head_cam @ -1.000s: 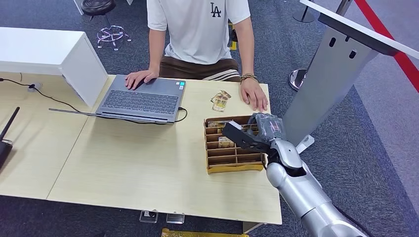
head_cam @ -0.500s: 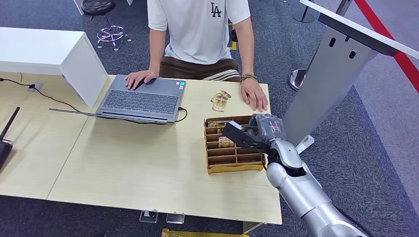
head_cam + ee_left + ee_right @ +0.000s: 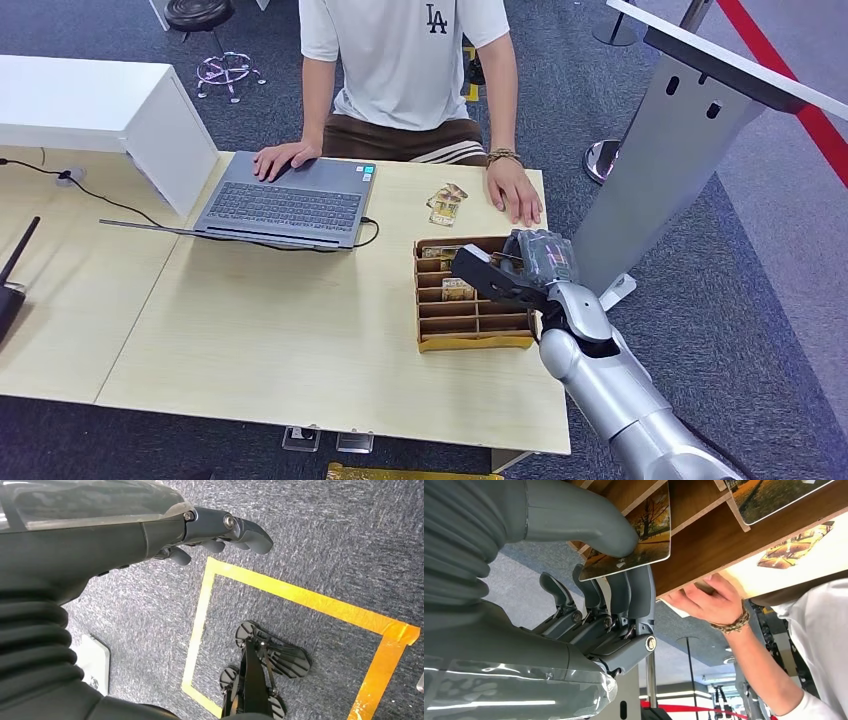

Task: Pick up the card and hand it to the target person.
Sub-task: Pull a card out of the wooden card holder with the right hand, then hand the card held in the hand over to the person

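Head view: the right hand point(image 3: 515, 270) sits over the wooden organizer point(image 3: 470, 335), near the person point(image 3: 405, 60). Right wrist cam: thumb and fingers point(image 3: 634, 587) pinch the card point(image 3: 636, 537), a glossy autumn-tree photo with rounded corners, right at the organizer's slots. Left wrist cam: the left hand point(image 3: 220, 530) hangs above carpet, fingers loosely apart, holding nothing.

You see the card point(image 3: 636, 532) pinched between the thumb and fingers of the right hand point(image 3: 609, 595), at the far end of the wooden rack point(image 3: 474, 335). The card is thin with rounded corners and bears an autumn-tree picture. The person point(image 3: 400, 60) sits across the table, one hand point(image 3: 515, 190) flat near the rack.
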Robot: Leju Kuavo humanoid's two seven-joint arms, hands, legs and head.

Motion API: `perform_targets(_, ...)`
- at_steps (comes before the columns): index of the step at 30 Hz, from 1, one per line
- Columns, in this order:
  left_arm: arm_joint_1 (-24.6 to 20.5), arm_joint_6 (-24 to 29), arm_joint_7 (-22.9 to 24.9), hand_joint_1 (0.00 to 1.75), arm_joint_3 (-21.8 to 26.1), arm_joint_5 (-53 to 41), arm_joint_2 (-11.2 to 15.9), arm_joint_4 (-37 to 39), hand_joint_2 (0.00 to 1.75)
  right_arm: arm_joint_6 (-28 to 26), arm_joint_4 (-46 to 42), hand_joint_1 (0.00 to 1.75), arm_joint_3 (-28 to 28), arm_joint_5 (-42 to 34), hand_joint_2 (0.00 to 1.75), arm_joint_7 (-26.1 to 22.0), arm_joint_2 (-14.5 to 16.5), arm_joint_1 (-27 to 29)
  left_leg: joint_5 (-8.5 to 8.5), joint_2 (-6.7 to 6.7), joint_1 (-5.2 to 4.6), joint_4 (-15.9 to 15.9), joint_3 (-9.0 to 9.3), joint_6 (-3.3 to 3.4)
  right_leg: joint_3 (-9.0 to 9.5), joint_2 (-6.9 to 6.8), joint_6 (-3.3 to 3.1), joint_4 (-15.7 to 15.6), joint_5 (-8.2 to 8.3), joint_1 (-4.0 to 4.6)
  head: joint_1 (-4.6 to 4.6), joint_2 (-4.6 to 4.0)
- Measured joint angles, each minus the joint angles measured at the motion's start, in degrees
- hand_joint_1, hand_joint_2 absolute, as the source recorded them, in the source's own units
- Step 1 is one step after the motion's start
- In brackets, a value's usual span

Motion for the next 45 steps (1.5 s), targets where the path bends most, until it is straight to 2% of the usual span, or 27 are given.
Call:
perform_targets(8,0.02,0.17,0.07,0.00,0.00,0.16,0.09,0.00,1.75,0.48,-1.76,1.47,0.08,0.06,1.75,0.83,-0.07,0.17,0.00,0.00,0.00,0.00,0.00,0.00,-0.01,0.00,0.00,0.00,0.00,0.00,0.00,-0.01)
perform_targets(16,0.07,0.57,0.26,0.00,0.00,0.30,0.44,0.00,1.75,3.70,-13.79,1.47,0.08,1.00,1.75,4.53,-1.08,1.81,0.00,0.01,0.00,0.00,0.01,0.00,-0.02,0.01,0.00,0.01,0.00,0.00,-0.04,-0.02)
perform_targets(19,0.11,0.53,0.28,0.00,0.00,0.31,0.55,0.00,1.75,8.55,-20.80,1.47,0.08,-4.79,1.75,3.29,-1.98,2.39,0.00,0.01,0.00,0.00,0.02,0.00,-0.02,0.02,0.00,0.01,0.00,0.00,-0.01,-0.01)
perform_targets(24,0.17,0.04,0.35,0.00,0.00,0.31,0.86,0.01,1.75,18.51,-31.21,1.47,0.47,-20.58,1.75,-1.80,-3.95,2.60,0.00,0.01,0.00,0.00,0.03,0.00,-0.01,0.02,0.00,0.01,0.00,0.00,-0.01,-0.01)
perform_targets(28,0.17,-0.05,0.33,0.00,0.00,0.33,0.89,0.02,1.75,20.90,-36.95,1.47,1.19,-30.16,1.75,-7.21,-5.27,2.21,0.00,0.01,0.00,0.00,0.03,0.00,-0.01,0.02,0.00,0.01,0.00,0.00,-0.01,-0.01)
perform_targets(32,0.17,-0.02,0.15,0.00,0.00,0.40,0.86,0.02,1.75,18.94,-40.24,1.47,1.68,-33.92,1.75,-10.94,-5.78,1.69,0.00,0.01,0.00,0.00,0.03,0.00,0.00,0.02,0.00,0.01,0.00,0.00,0.01,0.00)
perform_targets(36,0.17,0.09,-0.24,0.00,0.00,0.46,0.82,0.02,1.75,13.58,-41.81,1.47,2.19,-31.81,1.75,-12.68,-5.88,1.50,0.00,0.01,0.00,0.00,0.03,0.00,0.01,0.01,0.00,0.01,0.00,0.00,-0.02,-0.01)
perform_targets(40,0.17,0.22,-0.56,0.00,0.00,0.48,0.79,0.02,1.75,4.94,-42.66,1.47,2.37,-21.87,1.75,-11.80,-5.91,1.50,0.00,0.01,0.00,0.00,0.03,0.00,0.01,0.01,0.00,0.01,0.00,0.00,0.00,0.00)
perform_targets(45,0.16,0.24,-0.61,0.00,0.00,0.48,0.78,0.02,1.75,-4.98,-42.84,1.47,2.41,-4.57,1.75,-9.17,-5.92,1.56,0.00,0.01,0.00,0.00,0.02,-0.01,0.00,0.01,0.00,0.01,0.00,0.00,0.01,-0.01)
